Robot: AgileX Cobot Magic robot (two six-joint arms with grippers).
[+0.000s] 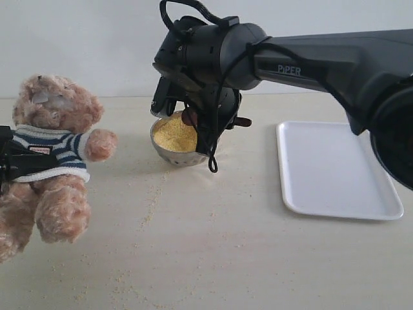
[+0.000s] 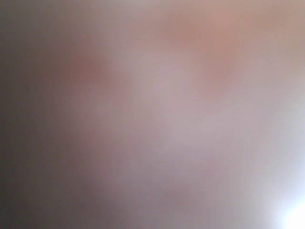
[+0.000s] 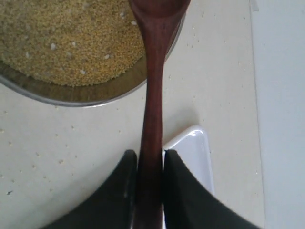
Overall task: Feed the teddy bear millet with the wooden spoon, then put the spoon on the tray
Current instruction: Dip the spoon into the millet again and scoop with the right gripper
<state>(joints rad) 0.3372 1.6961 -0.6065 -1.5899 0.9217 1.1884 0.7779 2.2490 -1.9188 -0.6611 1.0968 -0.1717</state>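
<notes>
My right fingers [image 3: 119,191] are pressed onto the two sides of the wooden spoon [image 3: 153,95], pinching its thin handle between them, so the right gripper [image 3: 150,160] is clamped on it. The handle runs straight away from my fingertips, and the oval end reaches over the rim of the steel bowl [image 3: 71,98]. The wrist picture cuts this end off, so I cannot tell if it touches the grains. The millet [image 3: 71,38] fills the bowl as a yellow heap. Under the handle, just beside my fingers, one rounded corner of the tray [image 3: 190,143] is showing.

In the exterior view my right arm hangs over the bowl and hides most of the spoon (only its dark brown end over the millet and the handle's end right of the gripper are seen). The tray lies flat on the table [image 1: 226,258] on the right side, apart from the bowl. Stray grains [image 1: 151,200] are scattered on the table between the bowl and the teddy bear [image 1: 55,148].

My left gripper [image 1: 19,165] is at the left edge, with a black finger across the bear's striped shirt, holding its body. The bear stays upright, facing to the exterior camera. My left wrist camera gives only a pinkish-brown blur.
</notes>
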